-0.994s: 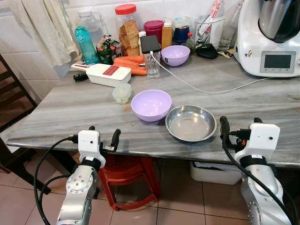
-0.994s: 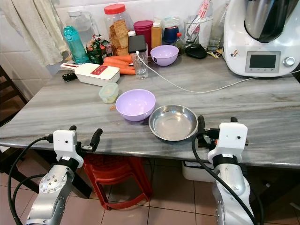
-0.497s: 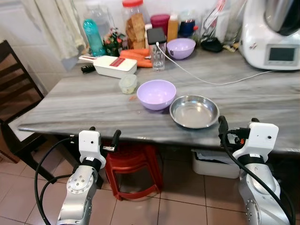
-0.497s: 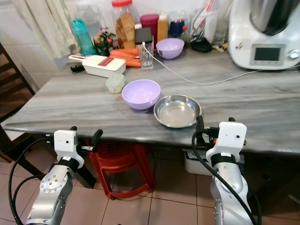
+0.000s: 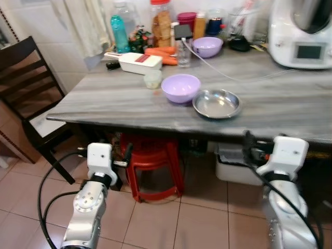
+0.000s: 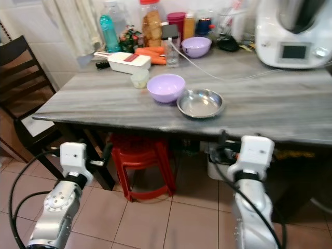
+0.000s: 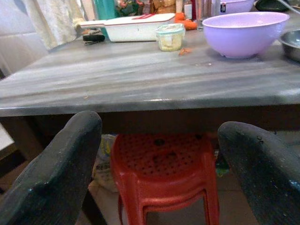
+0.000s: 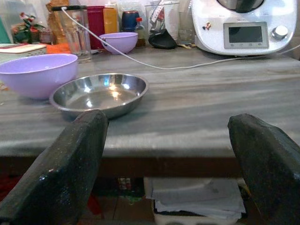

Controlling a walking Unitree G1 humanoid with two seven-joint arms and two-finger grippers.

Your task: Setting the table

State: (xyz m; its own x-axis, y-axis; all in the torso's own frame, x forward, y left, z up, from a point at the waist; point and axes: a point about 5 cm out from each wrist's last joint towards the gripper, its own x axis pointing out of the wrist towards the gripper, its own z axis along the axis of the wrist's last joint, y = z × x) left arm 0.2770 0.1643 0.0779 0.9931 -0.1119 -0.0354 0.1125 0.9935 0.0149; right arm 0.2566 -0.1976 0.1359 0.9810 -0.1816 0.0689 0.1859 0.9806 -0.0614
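Grey marble-look table [image 5: 129,98] ahead of robot, seen from a standing-back position. Steel bowl [image 5: 216,103] sits near the front edge, touching or just beside a large lilac bowl [image 5: 180,87] on its left. Small lidded container [image 5: 152,79] left of the lilac bowl. White slicer box [image 5: 140,62] and carrots [image 5: 161,53] further back; a second, smaller lilac bowl [image 5: 207,46] by the wall with jars and bottles. Glass with phone [image 5: 182,39] has a white cable trailing across the top. White kitchen machine [image 5: 303,32] at the back right corner. Red plastic stool [image 5: 153,168] under the table, dark wooden chair [image 5: 31,93] at left.

Left gripper [image 7: 159,173] held a little above tabletop level, in front of the table edge, fingers spread wide, nothing between them. Right gripper [image 8: 168,168] same: short of the edge, facing the steel bowl, fingers wide apart, empty.
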